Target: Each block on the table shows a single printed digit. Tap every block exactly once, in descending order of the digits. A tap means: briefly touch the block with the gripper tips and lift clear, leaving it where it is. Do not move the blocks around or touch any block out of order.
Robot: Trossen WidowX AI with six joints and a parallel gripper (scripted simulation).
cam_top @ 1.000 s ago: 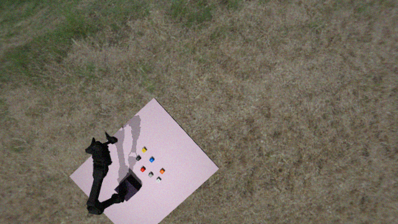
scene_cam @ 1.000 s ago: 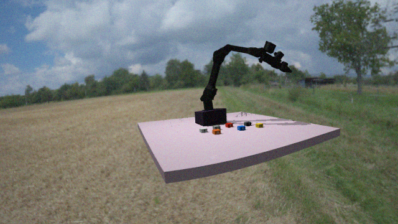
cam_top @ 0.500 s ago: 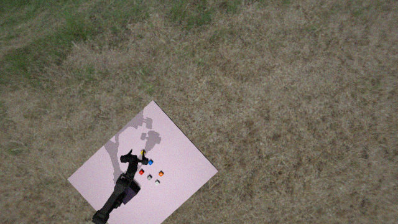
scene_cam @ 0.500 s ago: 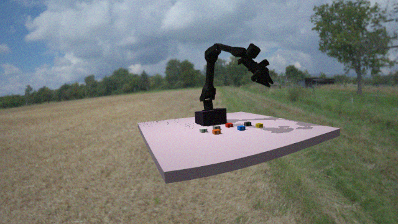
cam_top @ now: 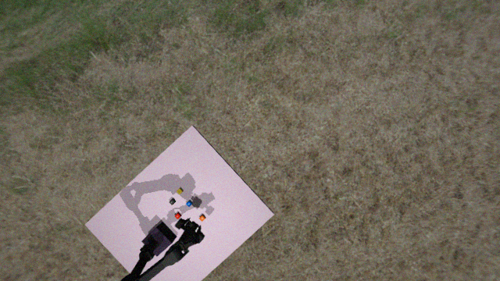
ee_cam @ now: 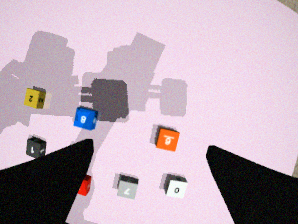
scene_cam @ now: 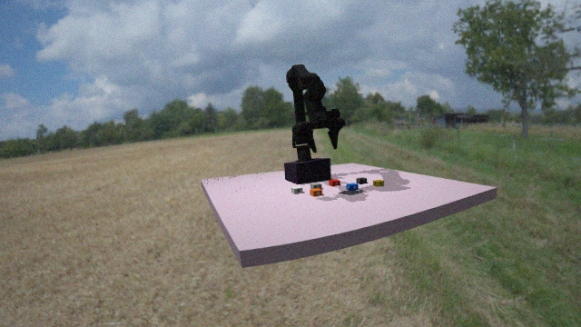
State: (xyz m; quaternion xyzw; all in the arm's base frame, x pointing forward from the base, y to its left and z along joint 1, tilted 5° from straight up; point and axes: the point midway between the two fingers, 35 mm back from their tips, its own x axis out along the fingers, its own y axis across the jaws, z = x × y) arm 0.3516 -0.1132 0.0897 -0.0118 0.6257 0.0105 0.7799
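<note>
My gripper is open and empty, pointing down high above the blocks. In the wrist view, the blue block shows 8, the grey block 7, the yellow block 2, the black block 1 and the white block 0. The orange block shows an underlined 6 or 9. The red block is partly behind a finger, its digit unreadable.
The pale pink table carries the arm's dark base box behind the blocks. The arm's shadow falls across the yellow and blue blocks' area. In the top view the arm hides the grey and white blocks.
</note>
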